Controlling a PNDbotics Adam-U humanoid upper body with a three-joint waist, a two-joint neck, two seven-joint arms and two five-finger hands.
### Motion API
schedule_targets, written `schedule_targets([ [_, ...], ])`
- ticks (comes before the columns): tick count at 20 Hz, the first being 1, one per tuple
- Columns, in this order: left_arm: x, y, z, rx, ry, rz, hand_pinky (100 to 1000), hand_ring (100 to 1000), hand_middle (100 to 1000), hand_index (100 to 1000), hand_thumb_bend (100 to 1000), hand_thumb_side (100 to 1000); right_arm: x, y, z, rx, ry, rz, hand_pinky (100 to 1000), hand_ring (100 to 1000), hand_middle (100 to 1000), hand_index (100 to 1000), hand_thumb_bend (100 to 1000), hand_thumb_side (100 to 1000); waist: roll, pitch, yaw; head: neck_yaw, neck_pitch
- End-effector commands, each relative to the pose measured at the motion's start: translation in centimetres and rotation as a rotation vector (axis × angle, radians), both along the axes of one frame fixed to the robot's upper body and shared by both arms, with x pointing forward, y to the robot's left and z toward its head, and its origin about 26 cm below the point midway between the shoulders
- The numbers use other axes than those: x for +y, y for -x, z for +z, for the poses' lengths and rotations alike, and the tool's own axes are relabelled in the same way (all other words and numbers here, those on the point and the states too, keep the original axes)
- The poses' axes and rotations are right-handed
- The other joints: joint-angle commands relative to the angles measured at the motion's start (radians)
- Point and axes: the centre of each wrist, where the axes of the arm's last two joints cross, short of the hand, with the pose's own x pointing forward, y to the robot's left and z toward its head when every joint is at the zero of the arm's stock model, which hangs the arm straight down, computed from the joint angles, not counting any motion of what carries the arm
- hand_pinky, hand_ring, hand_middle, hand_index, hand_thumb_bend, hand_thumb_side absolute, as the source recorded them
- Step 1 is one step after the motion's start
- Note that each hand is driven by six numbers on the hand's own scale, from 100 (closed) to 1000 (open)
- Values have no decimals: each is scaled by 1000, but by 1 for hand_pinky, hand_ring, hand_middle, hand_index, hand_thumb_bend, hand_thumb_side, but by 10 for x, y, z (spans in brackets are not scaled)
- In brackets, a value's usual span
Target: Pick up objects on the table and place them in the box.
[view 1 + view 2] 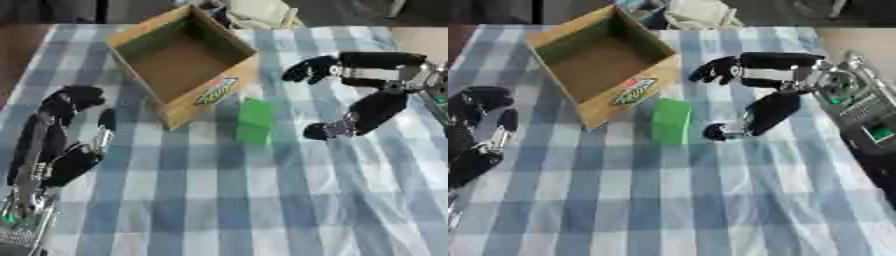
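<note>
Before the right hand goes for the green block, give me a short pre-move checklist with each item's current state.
1. Green block upright on the tablecloth, untouched: ok.
2. Right hand open, thumb and fingers spread beside the block, apart from it: ok.
3. Cardboard box open on top, no objects visible inside: ok.
4. Block stands apart from the box's near wall: ok.
5. Left hand rests at the left, away from block and box: ok.
6. Whether the block is rigid or soft: cannot tell.
</note>
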Motion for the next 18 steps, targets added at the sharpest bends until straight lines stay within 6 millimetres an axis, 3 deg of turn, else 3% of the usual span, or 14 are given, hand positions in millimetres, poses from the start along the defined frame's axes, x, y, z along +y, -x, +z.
schedule_targets([
  [1, 0, 1, 10, -36, -4, -12, 849, 717, 684, 717, 286, 321, -1, -5, 9, -40, 24, -24, 886, 936, 951, 1000, 504, 652, 2, -21, 2, 2, 7],
  [18, -2, 0, 13, -46, 0, -13, 848, 718, 689, 721, 294, 319, 16, -35, -11, 17, 42, -75, 875, 924, 946, 1000, 488, 695, 6, -28, 9, -6, 12],
])
